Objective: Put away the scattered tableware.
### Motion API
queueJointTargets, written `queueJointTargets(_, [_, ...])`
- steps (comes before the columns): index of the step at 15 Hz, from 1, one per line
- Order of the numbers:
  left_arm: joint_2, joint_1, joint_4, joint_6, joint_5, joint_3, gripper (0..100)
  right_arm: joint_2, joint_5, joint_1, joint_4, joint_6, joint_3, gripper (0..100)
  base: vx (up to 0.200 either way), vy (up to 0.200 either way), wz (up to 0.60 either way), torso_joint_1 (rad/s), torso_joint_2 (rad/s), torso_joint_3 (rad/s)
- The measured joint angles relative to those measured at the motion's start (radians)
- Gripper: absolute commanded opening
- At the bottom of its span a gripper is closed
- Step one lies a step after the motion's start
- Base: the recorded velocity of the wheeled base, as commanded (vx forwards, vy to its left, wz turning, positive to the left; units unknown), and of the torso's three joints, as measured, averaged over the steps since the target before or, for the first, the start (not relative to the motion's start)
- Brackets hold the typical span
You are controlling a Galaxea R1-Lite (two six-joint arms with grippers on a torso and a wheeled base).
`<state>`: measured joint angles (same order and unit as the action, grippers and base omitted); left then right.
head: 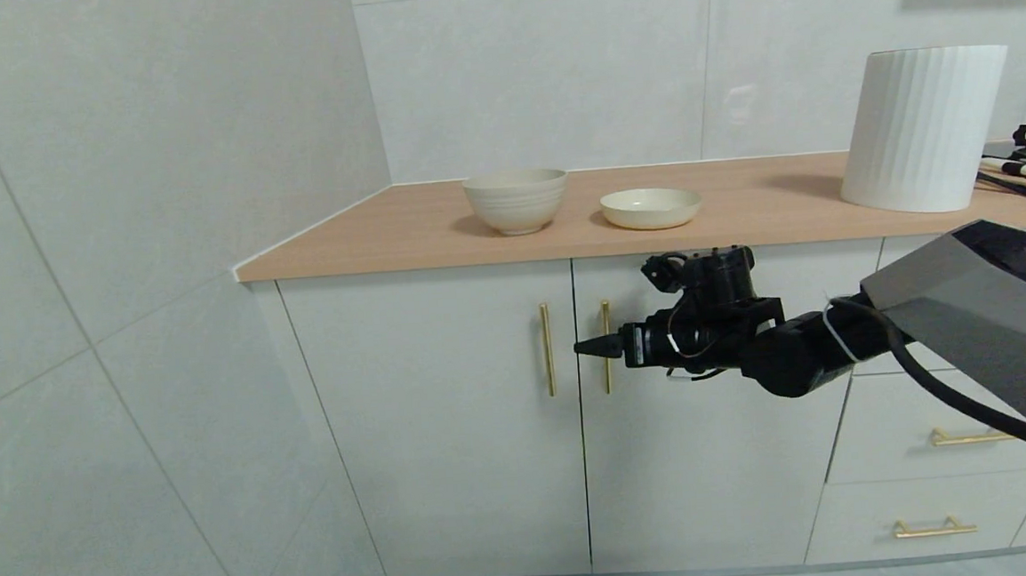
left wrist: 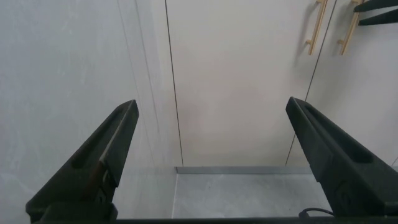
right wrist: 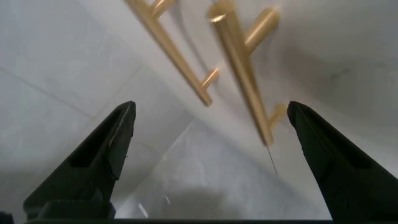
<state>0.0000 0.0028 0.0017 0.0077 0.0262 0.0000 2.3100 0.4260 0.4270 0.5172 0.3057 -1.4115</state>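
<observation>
bowl [head: 517, 200] beside dish [head: 651, 207] — on countertop [head: 385, 233]

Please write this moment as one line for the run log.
right gripper: open, at door handles | left gripper: open, facing shut cabinet doors | bowl, dish: on counter

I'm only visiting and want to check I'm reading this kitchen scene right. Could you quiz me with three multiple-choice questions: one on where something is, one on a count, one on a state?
1. Where is the right gripper?
A) inside a sink
B) at the gold door handles
C) down by the floor

2. How many cream dishes stand on the countertop?
A) one
B) two
C) four

3. The cabinet doors are:
A) shut
B) ajar
C) wide open

Answers:
1 B, its tip is level with the handles, below the counter.
2 B, a bowl and a shallow dish.
3 A, both lie flush with the cabinet front.
</observation>
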Motion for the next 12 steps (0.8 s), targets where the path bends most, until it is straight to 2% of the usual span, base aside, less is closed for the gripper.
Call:
queueJointTargets(3, [0.0, 0.0, 0.0, 0.0, 0.0, 0.0, 100, 0.032, 0.0, 0.002, 0.068, 0.089, -0.019, 100, 0.0, 0.0, 0.0, 0.0, 0.0, 0.0])
queueJointTargets(12, [0.0, 0.0, 0.0, 0.0, 0.0, 0.0, 100, 0.087, -0.002, 0.028, 0.164, 0.162, -0.034, 100, 0.0, 0.0, 0.0, 0.0, 0.0, 0.0])
